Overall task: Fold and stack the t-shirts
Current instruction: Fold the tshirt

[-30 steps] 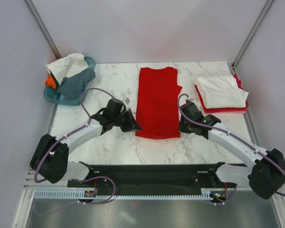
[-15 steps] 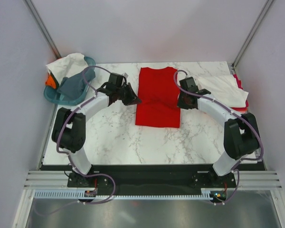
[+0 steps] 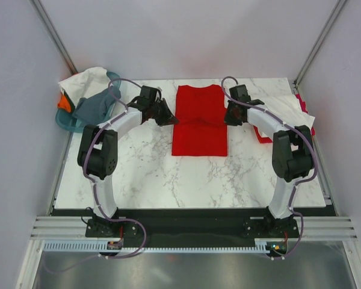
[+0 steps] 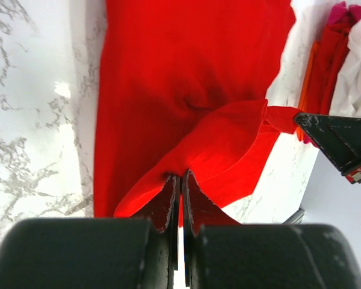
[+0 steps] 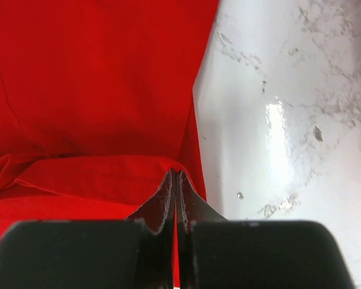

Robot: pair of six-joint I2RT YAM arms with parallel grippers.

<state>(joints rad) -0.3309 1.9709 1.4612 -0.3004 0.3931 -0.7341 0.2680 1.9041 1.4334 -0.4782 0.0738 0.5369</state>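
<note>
Teal basket [image 3: 65, 124]: set at the far left corner of the marble table [image 3: 144, 174], heaped with a white t-shirt [image 3: 84, 81], a grey t-shirt [image 3: 97, 105] draped over its rim, and an orange t-shirt [image 3: 62, 102] showing at its left edge. Left gripper [image 4: 180, 180]: placed at the left edge of the red t-shirt [image 3: 198, 137], its jaws pressed together on a raised fold of that cloth. Red t-shirt: laid flat lengthwise at the table's centre, with a band of its cloth lifted across the middle and stretched from one gripper to the other, as is seen from the left wrist. Right gripper [image 5: 175, 177]: placed at the shirt's right edge, its jaws pinched tight on the same raised fold. Folded stack [image 3: 292, 111]: kept at the far right of the table, white on top and red beneath, partly hidden behind the right arm and well apart from the basket.
</note>
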